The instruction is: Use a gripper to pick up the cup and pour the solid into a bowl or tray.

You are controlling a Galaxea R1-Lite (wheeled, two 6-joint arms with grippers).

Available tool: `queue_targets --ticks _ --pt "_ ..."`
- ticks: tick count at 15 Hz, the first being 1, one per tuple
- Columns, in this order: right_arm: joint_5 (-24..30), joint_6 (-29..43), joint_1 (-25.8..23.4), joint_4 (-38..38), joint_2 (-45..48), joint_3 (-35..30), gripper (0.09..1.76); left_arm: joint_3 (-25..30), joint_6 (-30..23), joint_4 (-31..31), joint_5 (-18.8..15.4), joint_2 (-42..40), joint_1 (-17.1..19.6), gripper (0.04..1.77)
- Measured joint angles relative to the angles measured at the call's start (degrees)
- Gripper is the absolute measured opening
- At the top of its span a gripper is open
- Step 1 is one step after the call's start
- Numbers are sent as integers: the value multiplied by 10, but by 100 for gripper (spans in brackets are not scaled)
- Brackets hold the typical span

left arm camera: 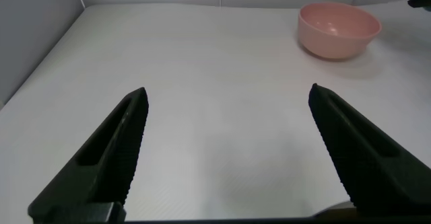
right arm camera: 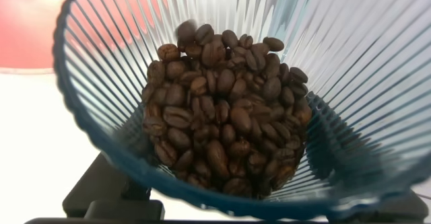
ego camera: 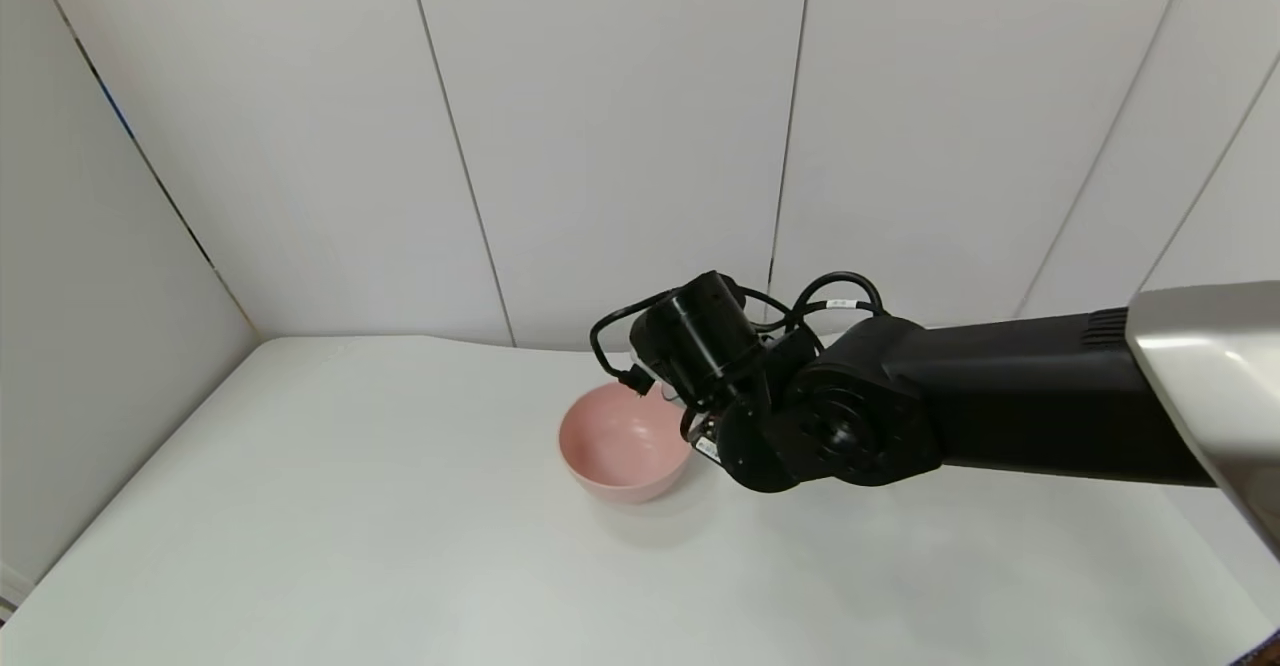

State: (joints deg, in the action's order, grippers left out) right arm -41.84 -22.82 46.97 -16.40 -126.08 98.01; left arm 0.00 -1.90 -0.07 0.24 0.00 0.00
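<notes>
Closest to me, the left gripper (left arm camera: 225, 157) hangs low over the white table (ego camera: 350, 546), well short of the pink bowl (ego camera: 622, 446), on the near-left side of it. Its two black ribbed fingers (left arm camera: 111, 153) stand wide apart with nothing between them, only bare tabletop showing through the gap.

Farther in, the bowl sits upright on the table, roughly midway across and toward the back wall (ego camera: 600, 126). From the head view its inside looks smooth and I see no beans in it.

Held above and to the right of the bowl is the right gripper (ego camera: 690, 416), at the end of a thick black and silver arm (ego camera: 1000, 396) that reaches in from the right. Its wrist and looping cables hide the fingers from above. The right wrist camera shows the ribbed blue-grey cup (right arm camera: 350, 83) filling its view, tipped so its mouth faces the camera, with a dark finger pad showing beneath it, so the hand is clamped on the cup. The heap of brown coffee beans (right arm camera: 225, 113) lies inside the cup. A blur of pink, the bowl (right arm camera: 27, 29), shows just beyond the cup's rim.
</notes>
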Motion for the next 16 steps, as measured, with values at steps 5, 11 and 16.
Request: queue_targets --ticks 5,11,16 --pt "-20 0 15 -98 -25 78 134 0 0 0 0 0 0 172" --pt "-62 -1 23 -163 -66 136 134 0 0 0 0 0 0 172" --pt "-103 -12 27 -185 -91 153 134 0 0 0 0 0 0 172"
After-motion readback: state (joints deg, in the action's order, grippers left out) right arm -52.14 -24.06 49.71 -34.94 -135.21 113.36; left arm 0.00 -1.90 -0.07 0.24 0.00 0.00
